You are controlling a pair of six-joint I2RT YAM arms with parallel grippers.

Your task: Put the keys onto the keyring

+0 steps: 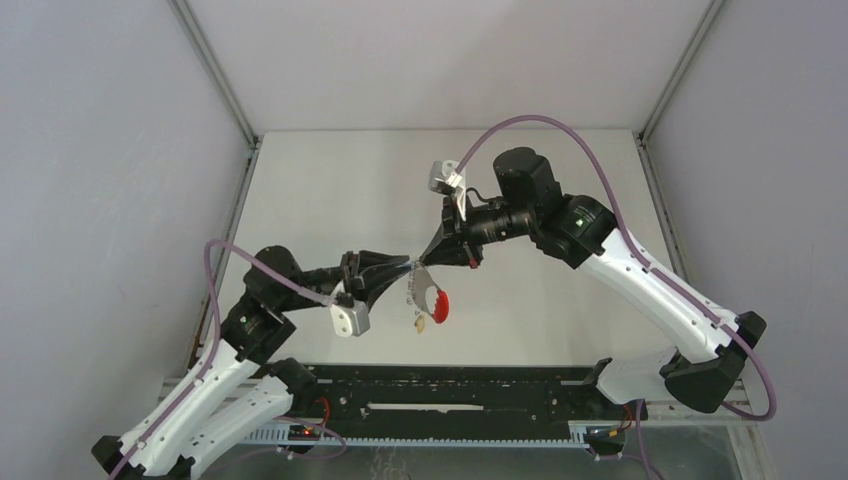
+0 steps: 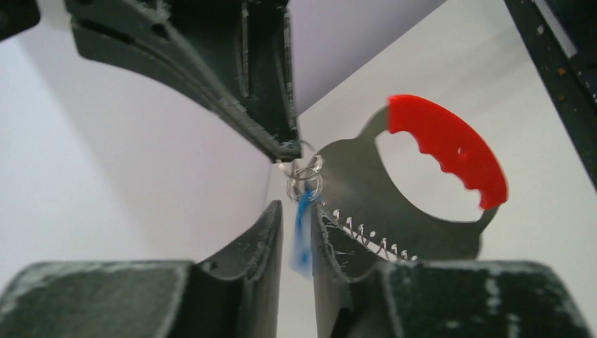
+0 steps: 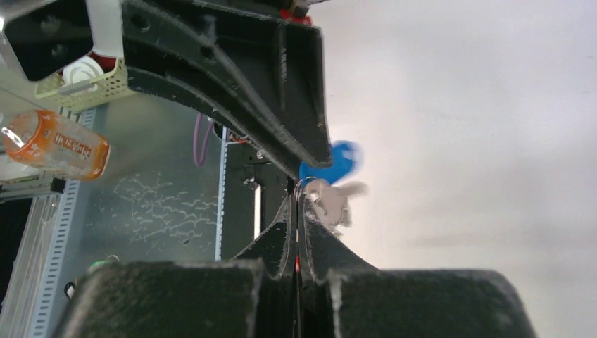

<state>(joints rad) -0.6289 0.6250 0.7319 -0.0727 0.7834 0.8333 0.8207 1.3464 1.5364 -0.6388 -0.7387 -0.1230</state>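
**Top external view.** The grey metal keyring (image 1: 423, 288), a thin curved plate with a red arc-shaped band (image 1: 440, 303), is held in the air above the white table (image 1: 330, 190). It is clamped at its upper corner by the closed right gripper (image 1: 432, 262). The plate hangs below the fingertips with the red arc at the lower right. The small yellow-orange-tagged key (image 1: 421, 322) seems to dangle from the plate's lower edge. The left gripper (image 1: 395, 268) reaches in from the left, close beside the plate.

**Left wrist view.** The oblong tag of the blue-tagged key (image 2: 303, 236) lies between the left gripper's narrowly spaced fingers. Its long axis runs along them, and its ring end points up at the plate's corner. Whether it is actually pinched cannot be told, because the tag is blurred. Small split rings (image 2: 305, 182) link it there. The row of wire clips (image 2: 366, 232) runs down to the right.

**Right wrist view.** The plate is seen edge-on, squeezed between the shut fingers. The blue tag sits just beyond their tips.

**Handling.** The keyring is judged stiff, thin and slippery, and is best gripped flat across its faces. The keys are judged very light and prone to swing. The plastic tag offers the only broad hold on a key.
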